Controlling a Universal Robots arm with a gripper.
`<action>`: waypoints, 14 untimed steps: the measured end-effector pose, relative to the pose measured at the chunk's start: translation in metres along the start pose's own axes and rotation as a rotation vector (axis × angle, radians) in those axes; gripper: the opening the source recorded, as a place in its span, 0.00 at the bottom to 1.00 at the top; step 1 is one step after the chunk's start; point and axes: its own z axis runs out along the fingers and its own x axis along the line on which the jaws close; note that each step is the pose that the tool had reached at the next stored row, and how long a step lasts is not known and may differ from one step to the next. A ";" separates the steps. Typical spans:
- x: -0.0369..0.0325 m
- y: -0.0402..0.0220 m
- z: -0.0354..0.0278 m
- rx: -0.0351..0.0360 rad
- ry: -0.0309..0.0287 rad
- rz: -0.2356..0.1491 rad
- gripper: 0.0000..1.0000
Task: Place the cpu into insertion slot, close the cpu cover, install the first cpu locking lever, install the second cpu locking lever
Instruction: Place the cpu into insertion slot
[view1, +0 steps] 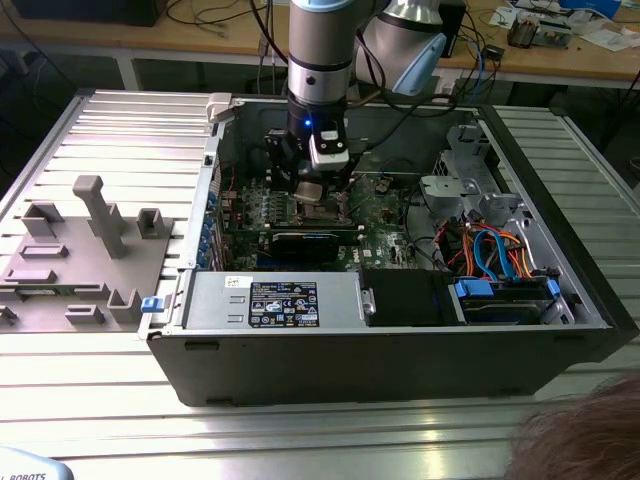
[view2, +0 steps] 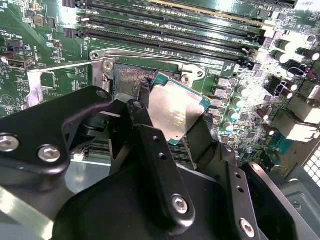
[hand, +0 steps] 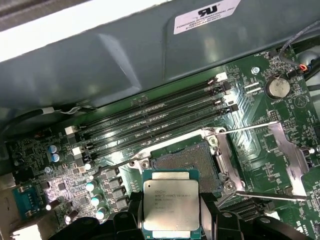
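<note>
Cpu (hand: 171, 204), silver top up, hung clamped between the black fingers (hand: 134, 214) of the gripper (hand: 172, 216) deep inside the open computer case (view1: 400, 350), its edges pinched on two opposite sides. The chip had not yet been seated. In both wrist views it sat above the green circuit board (hand: 65, 170), overlapping one edge of the insertion slot (hand: 185, 159), with most of the dark pin field bare beyond it. How high it hung over the socket could not be told.

The cpu cover (hand: 294, 157) stood swung back, well clear on the side of the socket away from the capacitors. The thin wire locking levers (hand: 250, 126) were raised off their hooks, so nothing barred the opening. Rows of memory slots (hand: 150, 117) ran just beyond the socket's far side.

To an onlooker, the placing called for care more than force. The chip needed centring over the frame with its edges square to the socket's. It had to go down flat, not corner first, and with no sideways drag across the fine contacts. The grip looked secure, but with the fingers reaching below the chip's edges, they would want room beside the socket rim.
</note>
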 end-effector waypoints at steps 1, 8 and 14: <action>0.0000 0.0000 0.0001 0.0004 -0.0002 0.002 0.54; 0.0000 0.0000 0.0006 0.0058 -0.0022 0.025 0.54; 0.0000 0.0000 0.0010 0.0087 -0.0034 0.038 0.54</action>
